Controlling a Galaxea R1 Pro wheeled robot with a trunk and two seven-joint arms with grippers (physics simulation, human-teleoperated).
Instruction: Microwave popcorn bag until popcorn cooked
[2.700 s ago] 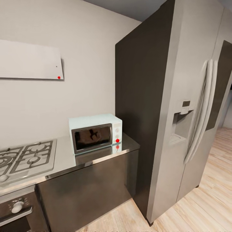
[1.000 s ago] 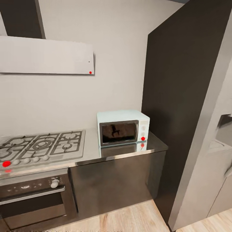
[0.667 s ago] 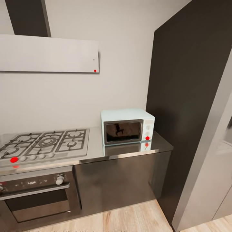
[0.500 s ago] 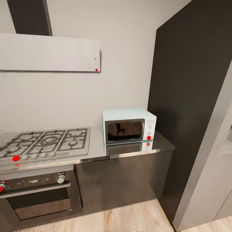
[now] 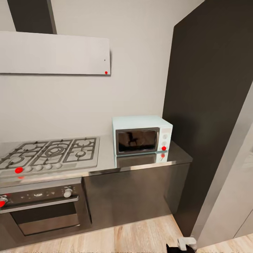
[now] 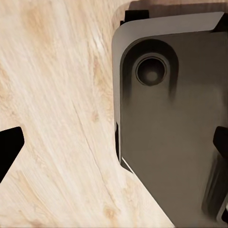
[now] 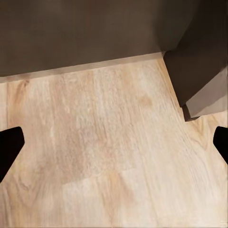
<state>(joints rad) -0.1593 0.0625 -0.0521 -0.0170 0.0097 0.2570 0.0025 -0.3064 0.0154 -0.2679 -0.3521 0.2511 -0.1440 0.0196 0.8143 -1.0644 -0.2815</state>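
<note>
Over at the far left, a gas hob (image 5: 49, 154) sits sunk into the countertop (image 5: 105, 165), one red dot glowing on its front edge. Below it is a built-in oven (image 5: 42, 211) with a dark door and pale knobs. On the wall above hangs a flat pale hood (image 5: 52, 52) with a small red dot at its corner and a dark duct rising from it.

Moving right along the worktop, the microwave (image 5: 141, 135) stands near the end of the counter, close beside the tall dark side panel of the fridge (image 5: 207, 116). Its dark glass door is closed, two round knobs sit on its right strip, and a red light shows below them; the steel top mirrors its front. The popcorn bag is nowhere on the stretch of counter I can see from here.

Down at the floor, a small pale and black bit of the robot (image 5: 184, 243) pokes into the bottom of the head view over the wooden floor (image 5: 140, 239).

The left gripper (image 6: 116, 142) hangs over pale planks and the robot's own dark base (image 6: 175, 118), its fingertips (image 6: 9, 145) spread wide to the edges of the wrist picture, holding and touching nothing. The right gripper (image 7: 116, 145) is likewise spread wide, its dark fingertips (image 7: 9, 142) far apart over bare boards in front of the dark cabinet foot, with nothing between them.
</note>
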